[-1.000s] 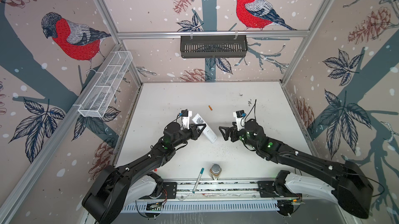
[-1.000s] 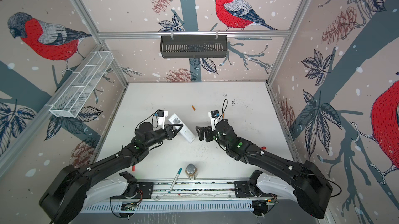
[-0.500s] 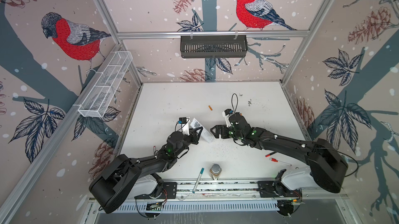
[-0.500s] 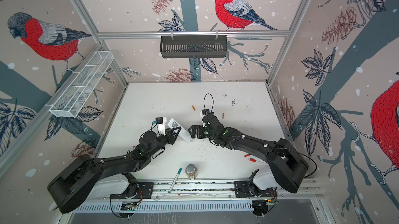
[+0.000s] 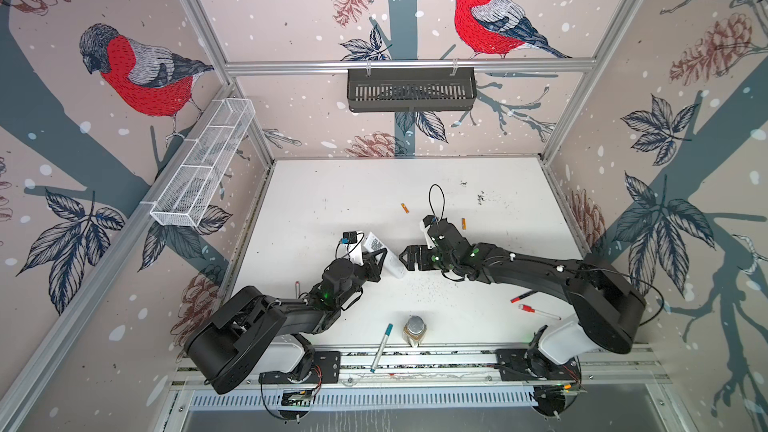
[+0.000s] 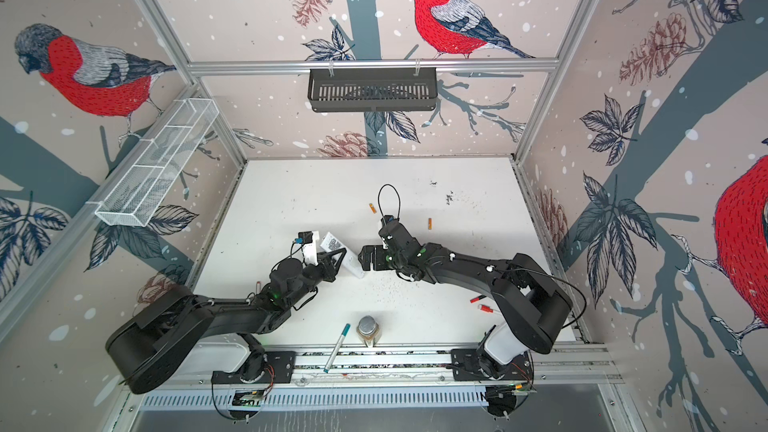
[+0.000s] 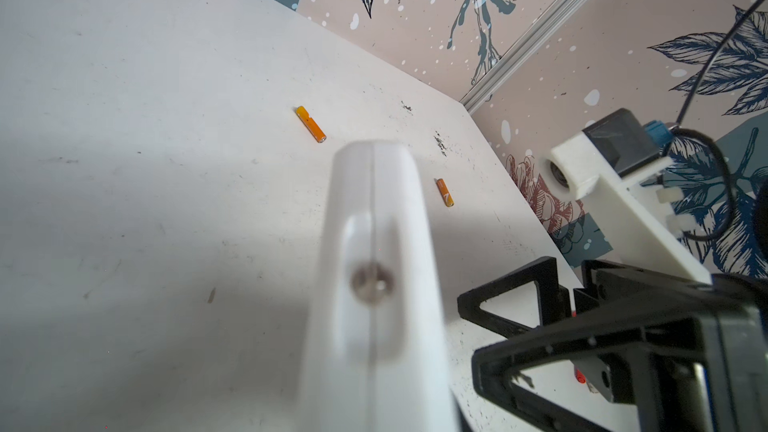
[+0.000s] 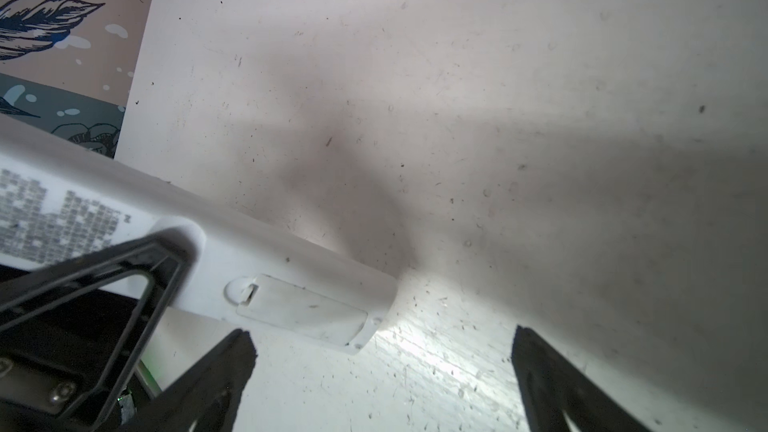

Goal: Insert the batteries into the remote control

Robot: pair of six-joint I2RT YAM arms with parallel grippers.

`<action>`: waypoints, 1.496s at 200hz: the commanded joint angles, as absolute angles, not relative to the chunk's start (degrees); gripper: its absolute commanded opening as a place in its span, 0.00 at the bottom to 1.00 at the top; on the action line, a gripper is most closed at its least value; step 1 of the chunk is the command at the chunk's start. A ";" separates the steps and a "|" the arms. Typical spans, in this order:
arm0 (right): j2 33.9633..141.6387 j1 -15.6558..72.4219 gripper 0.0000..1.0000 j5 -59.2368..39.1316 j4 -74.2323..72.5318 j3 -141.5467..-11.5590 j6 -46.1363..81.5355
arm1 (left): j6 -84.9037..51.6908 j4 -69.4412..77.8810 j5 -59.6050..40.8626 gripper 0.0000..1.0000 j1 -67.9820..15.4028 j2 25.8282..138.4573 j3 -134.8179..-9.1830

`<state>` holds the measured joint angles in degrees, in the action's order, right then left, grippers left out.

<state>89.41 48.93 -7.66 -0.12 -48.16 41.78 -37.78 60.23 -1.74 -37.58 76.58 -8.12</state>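
The white remote control (image 5: 384, 257) is tilted above the table, QR label and closed battery cover (image 8: 301, 309) facing up. My left gripper (image 5: 378, 260) is shut on its middle; one of its black fingers (image 8: 104, 276) lies across the remote's back. My right gripper (image 5: 405, 259) stands open right beside the remote's near end, its fingertips (image 8: 237, 351) just short of the cover and holding nothing. Two orange batteries lie on the table behind the grippers in both top views, one (image 5: 404, 208) near the middle and one (image 5: 463, 224) beyond the right wrist; the left wrist view shows both (image 7: 311, 124) (image 7: 444, 193).
A jar with a metal lid (image 5: 414, 329) and a teal marker (image 5: 381, 346) sit by the front rail. Two red-capped markers (image 5: 530, 305) lie under the right arm, and another marker (image 5: 297, 287) lies by the left arm. A black basket (image 5: 411, 89) hangs on the back wall.
The right arm has stretched out low and swung its open gripper left, up to the remote's end. The left arm has dropped lower, still holding the remote.
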 commanded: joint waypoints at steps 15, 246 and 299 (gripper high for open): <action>92.19 49.54 0.99 -10.26 -2.24 -48.94 44.34 | -40.46 67.94 0.57 0.00 -38.29 77.72 -6.21; 98.53 52.17 0.99 -10.19 -12.47 -48.14 51.32 | -41.92 66.95 3.67 0.00 -38.49 77.93 -4.44; 100.14 52.02 1.00 -11.17 -13.83 -48.72 53.46 | -41.55 66.15 4.14 0.00 -38.42 76.12 -3.78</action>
<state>99.77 52.01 -11.09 -12.21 -48.69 52.01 -42.39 64.73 5.69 -38.44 76.69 -4.03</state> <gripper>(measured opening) 0.995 0.205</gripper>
